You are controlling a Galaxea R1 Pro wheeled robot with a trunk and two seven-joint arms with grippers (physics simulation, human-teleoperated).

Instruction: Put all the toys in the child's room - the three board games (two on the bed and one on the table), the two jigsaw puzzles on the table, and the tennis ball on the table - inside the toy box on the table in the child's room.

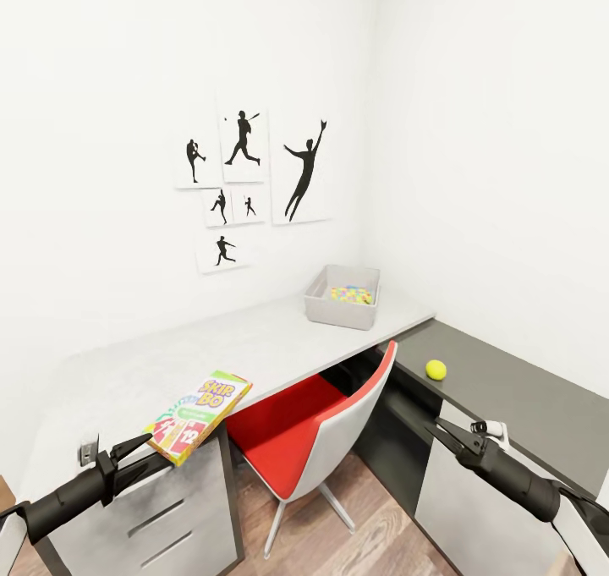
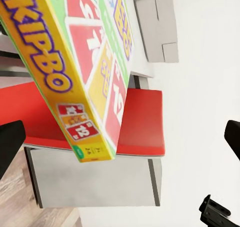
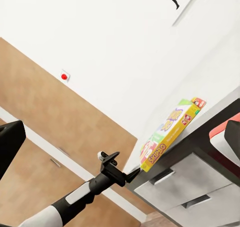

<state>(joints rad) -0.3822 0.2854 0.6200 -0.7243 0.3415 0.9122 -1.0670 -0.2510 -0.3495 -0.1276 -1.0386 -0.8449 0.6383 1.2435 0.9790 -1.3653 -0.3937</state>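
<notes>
Both sets of jaws stand spread with nothing between them. Nearest the camera, the left gripper [image 1: 135,451] points at the near corner of the Skip-Bo box [image 1: 199,415], its fingertips just short of the box edge or perhaps brushing it (the head view does not settle which). The right gripper [image 1: 452,434] hangs over the gap between the red chair [image 1: 317,428] and the dark grey cabinet [image 1: 524,398], with no toy near it.

Skip-Bo lies flat on the table [image 1: 169,356] with its near end jutting past the front edge above the drawer unit [image 1: 152,521]. That overhang looks useful: an open jaw could probably close over the free edge without scraping the tabletop.

Farther along, the tennis ball [image 1: 436,370] sits on the dark cabinet top, well apart from both grippers. At the far corner the toy box [image 1: 342,297] rests on the table near the wall, with bright jigsaw puzzle [image 1: 352,293] pieces already showing inside it.

Between Skip-Bo and the toy box the white top is bare, so a carry along it should meet nothing. The chair's back rises near the table's front edge and would likely crowd a low arm path there.
</notes>
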